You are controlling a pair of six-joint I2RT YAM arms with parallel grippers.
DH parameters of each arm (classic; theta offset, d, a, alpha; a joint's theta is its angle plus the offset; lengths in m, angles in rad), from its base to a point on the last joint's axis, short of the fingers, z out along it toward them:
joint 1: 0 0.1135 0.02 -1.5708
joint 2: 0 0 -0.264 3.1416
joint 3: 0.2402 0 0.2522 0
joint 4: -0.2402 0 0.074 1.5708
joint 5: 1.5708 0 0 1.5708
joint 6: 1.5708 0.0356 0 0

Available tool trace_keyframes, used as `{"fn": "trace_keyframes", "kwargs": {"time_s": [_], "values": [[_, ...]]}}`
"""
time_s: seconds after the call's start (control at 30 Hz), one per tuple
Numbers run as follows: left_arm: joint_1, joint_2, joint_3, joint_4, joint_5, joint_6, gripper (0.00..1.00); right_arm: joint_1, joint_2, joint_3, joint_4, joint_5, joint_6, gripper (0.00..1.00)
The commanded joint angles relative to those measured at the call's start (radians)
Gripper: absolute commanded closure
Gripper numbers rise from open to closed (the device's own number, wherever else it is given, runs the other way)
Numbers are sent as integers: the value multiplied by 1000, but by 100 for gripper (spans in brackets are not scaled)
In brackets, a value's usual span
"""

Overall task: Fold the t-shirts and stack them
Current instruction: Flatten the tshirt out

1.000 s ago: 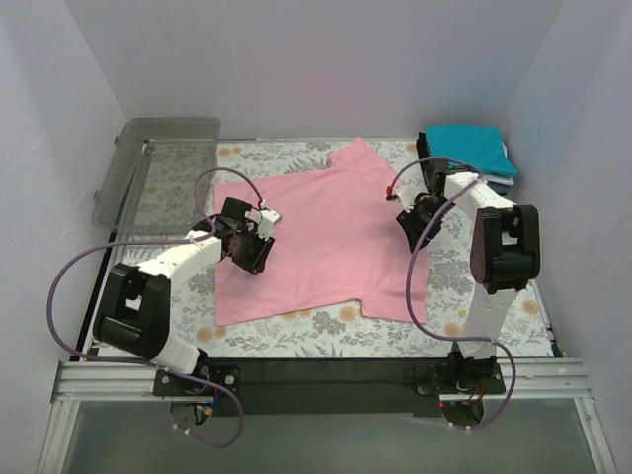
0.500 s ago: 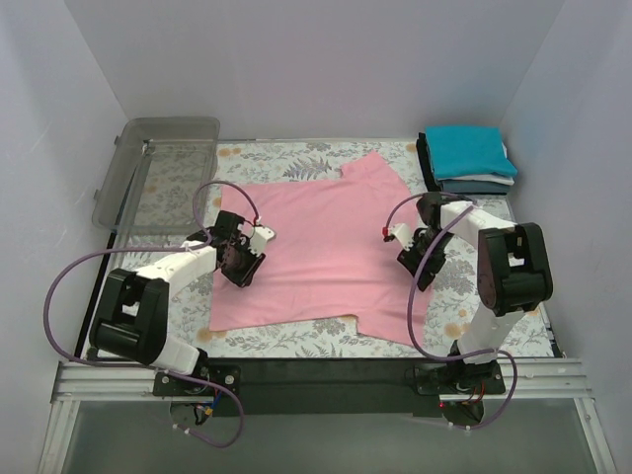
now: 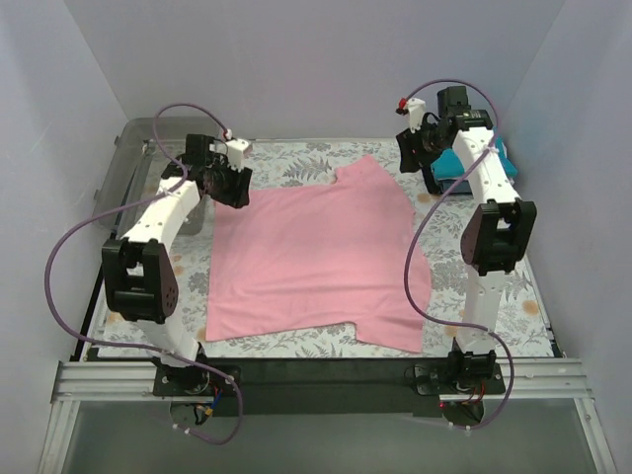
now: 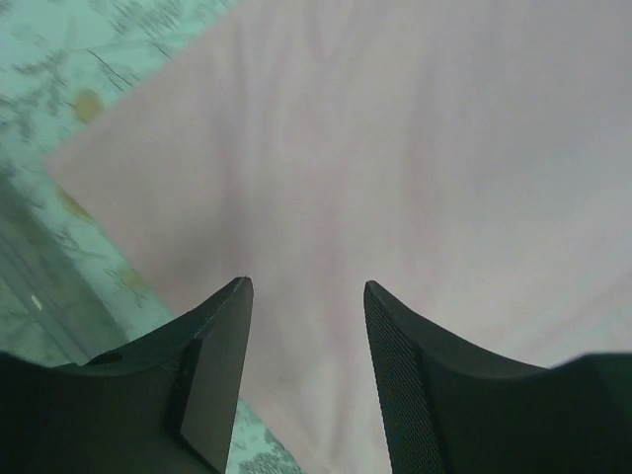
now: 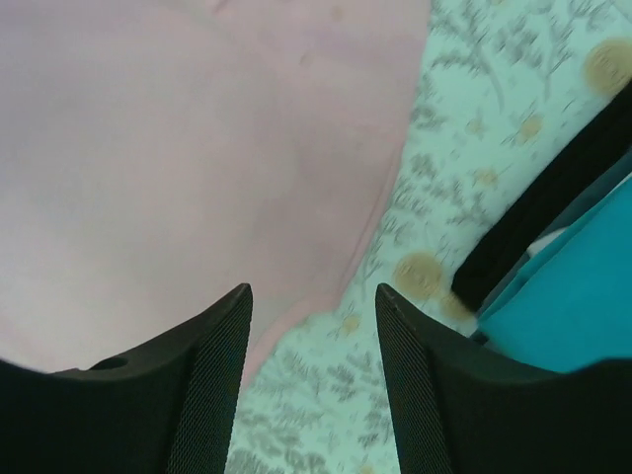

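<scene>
- Now that both arms have risen off it, the pink t-shirt (image 3: pixel 316 257) lies spread out and untouched in the middle of the counter, on the floral cloth (image 3: pixel 296 160).
- A second ago the shirt sat skewed, with a gripper low on each of its sides. Since then it has been drawn toward the near edge and lies squarer and smoother.
- The left gripper (image 4: pixel 307 288) now hangs above the shirt's far-left corner, its jaws apart with only pink cloth showing far below the gap.
- The right gripper (image 5: pixel 313 291) hangs over the shirt's far-right edge, also apart and empty, with floral cloth under one finger.
- Just beyond it, at the far right corner, sits the folded stack (image 5: pixel 583 286), teal on top. The right arm hides most of it from the overhead view.
- Judging by this, the flattening looks finished and the release was deliberate. No fold has been made yet, so the pink shirt is some way from joining the stack.
- Both grippers are poised over the far edge, which suggests the first fold will start there.
</scene>
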Motion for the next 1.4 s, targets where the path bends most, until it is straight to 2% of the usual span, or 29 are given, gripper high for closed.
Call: {"fn": "trace_keyframes", "kwargs": {"time_s": [0.0, 0.17, 0.27, 0.53, 0.8, 1.03, 1.17, 1.27, 1.37], "values": [[53, 182, 234, 40, 35, -102, 53, -2, 177, 192, 105, -29, 158, 43], [53, 286, 292, 81, 45, -154, 54, 13, 257, 168, 198, -54, 169, 53], [53, 306, 287, 100, 43, -169, 54, 20, 258, 65, 290, -66, 201, 54], [51, 320, 221, 120, 31, -174, 54, 36, 274, -67, 386, -37, 224, 59], [53, 331, 230, 127, 12, -180, 54, 41, 338, -70, 383, 112, 287, 64], [53, 340, 236, 138, -15, -183, 54, 18, 305, -165, 380, 235, 260, 66], [53, 357, 253, 147, -18, -185, 54, 9, 272, -176, 379, 189, 237, 64], [54, 378, 285, 157, -17, -177, 53, 9, 229, -165, 380, 60, 212, 54], [57, 416, 347, 157, -12, -165, 52, 10, 206, -105, 386, 25, 217, 49]]}}
